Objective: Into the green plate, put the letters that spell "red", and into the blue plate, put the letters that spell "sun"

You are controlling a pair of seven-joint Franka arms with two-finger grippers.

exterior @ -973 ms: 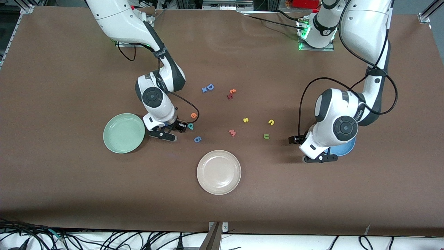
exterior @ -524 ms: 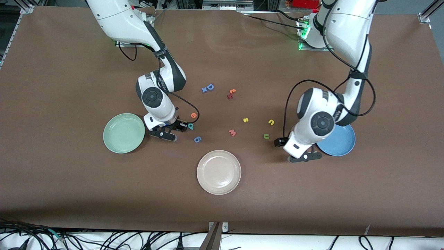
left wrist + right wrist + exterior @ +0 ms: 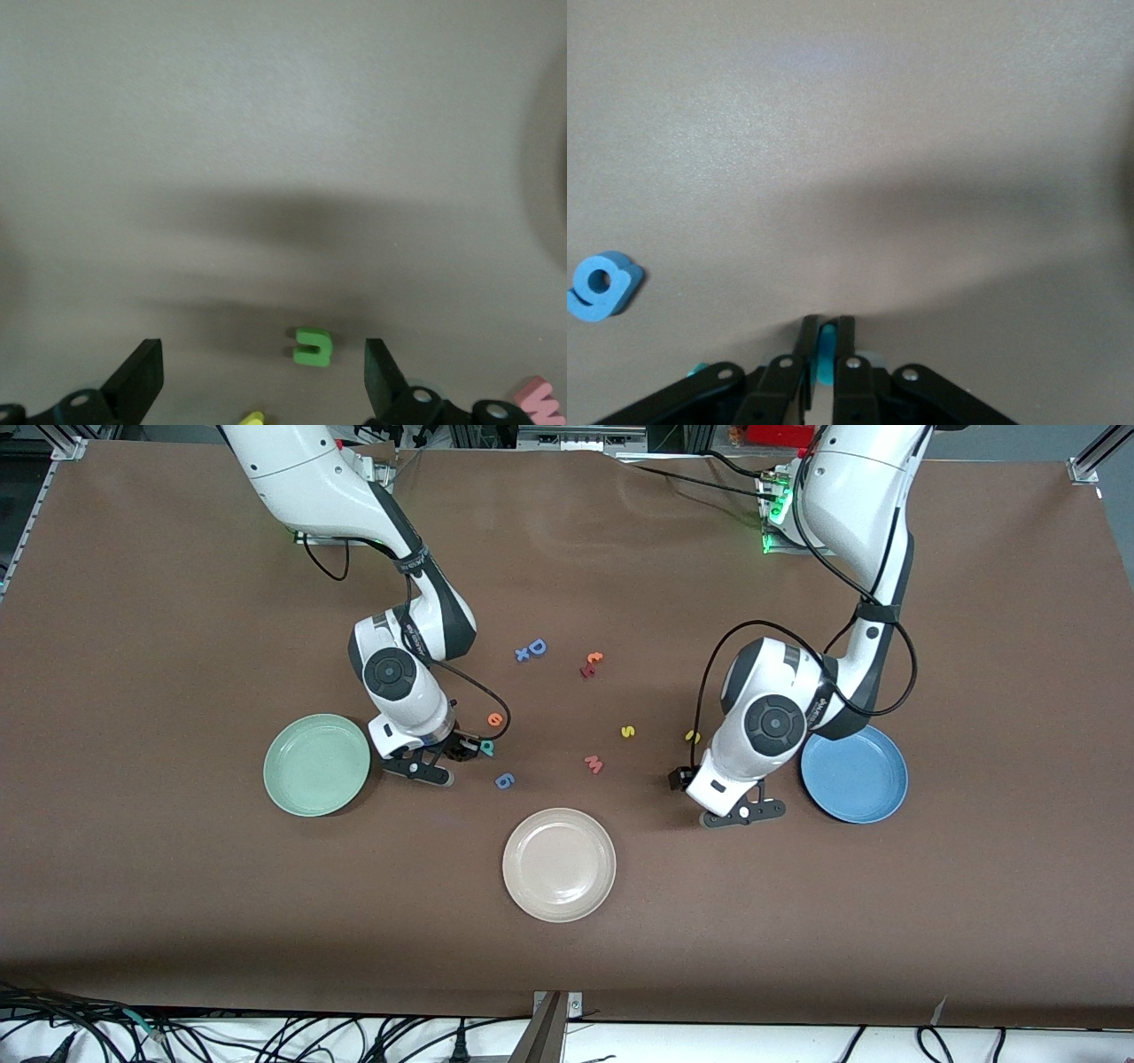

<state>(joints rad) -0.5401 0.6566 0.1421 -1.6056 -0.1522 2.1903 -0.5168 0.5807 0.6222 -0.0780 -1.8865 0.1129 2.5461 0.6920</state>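
Since the earlier frames we note the left arm has swung away from the blue plate [image 3: 855, 774] toward the middle of the surface [image 3: 159, 646], uncovering that plate; its left gripper [image 3: 264, 372] now hangs spread wide over the green "u" [image 3: 312, 346], with the yellow "n" [image 3: 692, 736] just beside it. We find the right gripper [image 3: 824, 341] pressed together, pinching a teal letter [image 3: 826, 352] low at the surface, just beside the green plate [image 3: 316, 764], which lies toward the right arm's end. We see the orange "e" [image 3: 495, 718] and a blue 6-shaped piece [image 3: 601, 285] near that gripper, and the yellow "s" [image 3: 627, 732] midway between the arms.
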